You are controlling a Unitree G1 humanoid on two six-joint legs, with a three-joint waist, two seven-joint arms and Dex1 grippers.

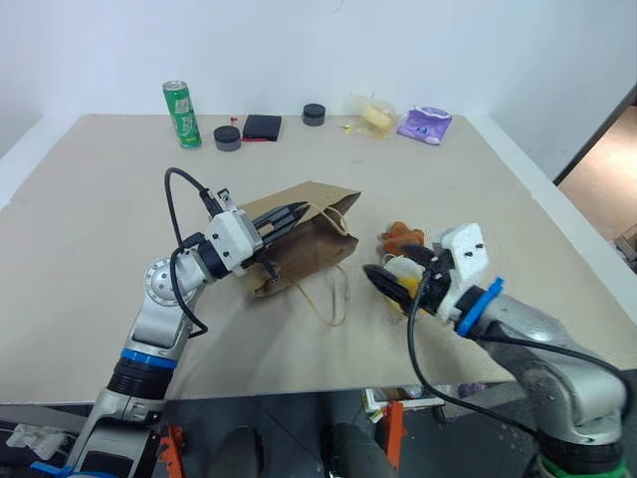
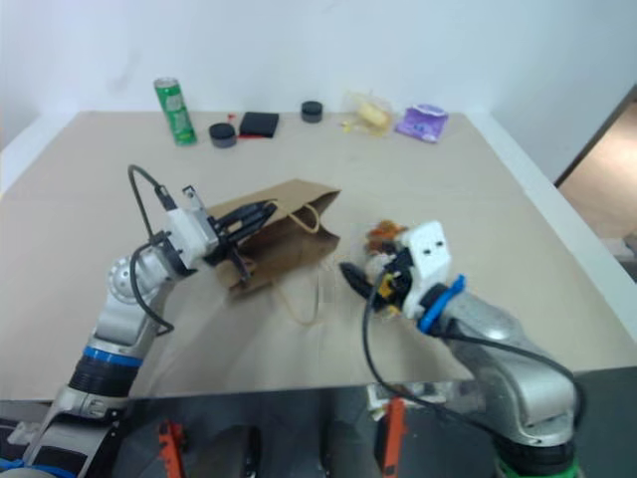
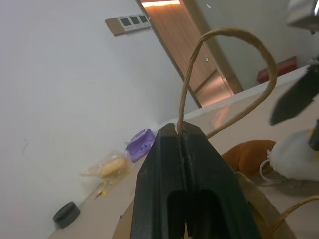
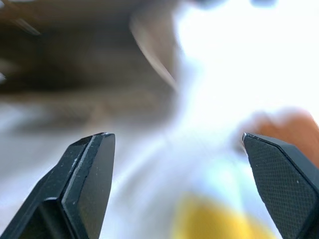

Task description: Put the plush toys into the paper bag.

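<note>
Left pincer (image 1: 295,213) is seen clamped shut on one cord handle (image 3: 227,59) of the paper bag (image 1: 304,239); the bag is lying on its side on the table (image 1: 100,199), mouth toward 3 o'clock. Nothing can be made out inside the bag, though its interior is mostly hidden.

Right pincer (image 1: 383,282) is spread wide, nothing gripped. The yellow-and-white plush (image 4: 214,219) is seen just ahead of its fingers; contact cannot be judged from the blurred wrist view. The reddish-brown bear plush (image 1: 399,237) lies just beside the ball plush, at 12 o'clock from the right pincer and at 3 o'clock from the bag mouth.
</note>
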